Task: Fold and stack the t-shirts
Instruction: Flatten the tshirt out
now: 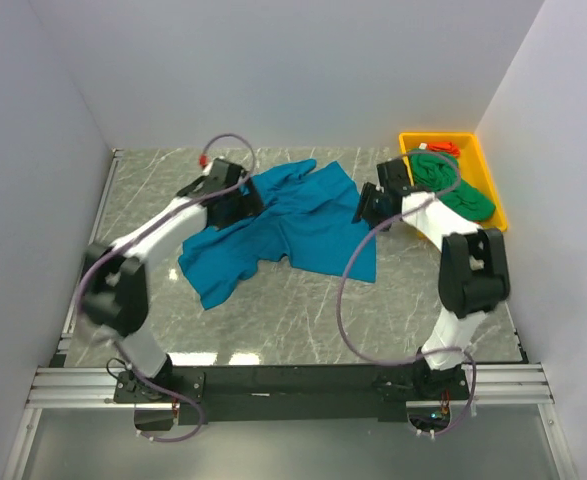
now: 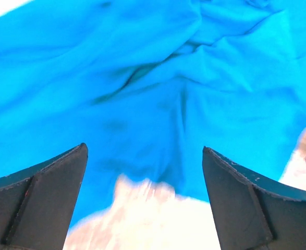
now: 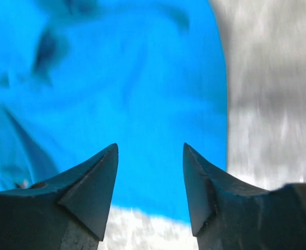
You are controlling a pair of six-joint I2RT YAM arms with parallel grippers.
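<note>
A teal-blue t-shirt (image 1: 283, 225) lies rumpled on the marble table, partly folded over itself. My left gripper (image 1: 245, 203) hovers at its left upper edge, and in the left wrist view it (image 2: 144, 151) stands wide open over wrinkled blue cloth (image 2: 158, 78) with nothing between its fingers. My right gripper (image 1: 366, 208) is at the shirt's right edge; in the right wrist view it (image 3: 150, 148) is open above the cloth's hem (image 3: 142, 104), holding nothing. A bright green t-shirt (image 1: 453, 185) fills the yellow bin, with a red-orange piece (image 1: 443, 149) behind it.
The yellow bin (image 1: 491, 170) stands at the back right against the white wall. White walls close in the table on three sides. Bare marble (image 1: 303, 320) stretches between the shirt and the arm bases. Purple cables loop from both arms.
</note>
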